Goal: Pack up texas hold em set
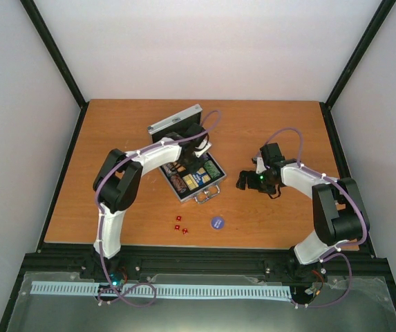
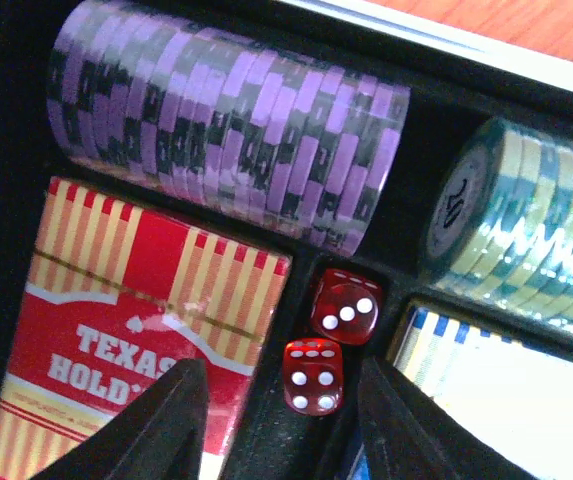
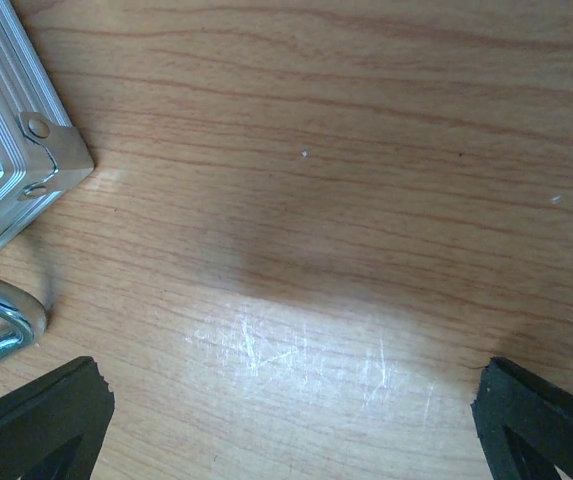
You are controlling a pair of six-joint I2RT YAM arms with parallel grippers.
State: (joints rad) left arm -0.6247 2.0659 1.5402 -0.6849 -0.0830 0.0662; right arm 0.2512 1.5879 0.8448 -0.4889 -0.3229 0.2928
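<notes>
Hovering spread and empty, the left pincer (image 2: 279,395) hangs just above two dice (image 2: 328,340) lying in a slot of the case (image 1: 215,185), between the red and blue card boxes. The right pincer (image 3: 288,400) gapes wide over bare desk (image 3: 366,200), mid-right of the top view. Dice-packing looks underway: three loose dice (image 1: 180,225) and the disc (image 1: 217,222) wait at lower centre, needing a fine pinch.
</notes>
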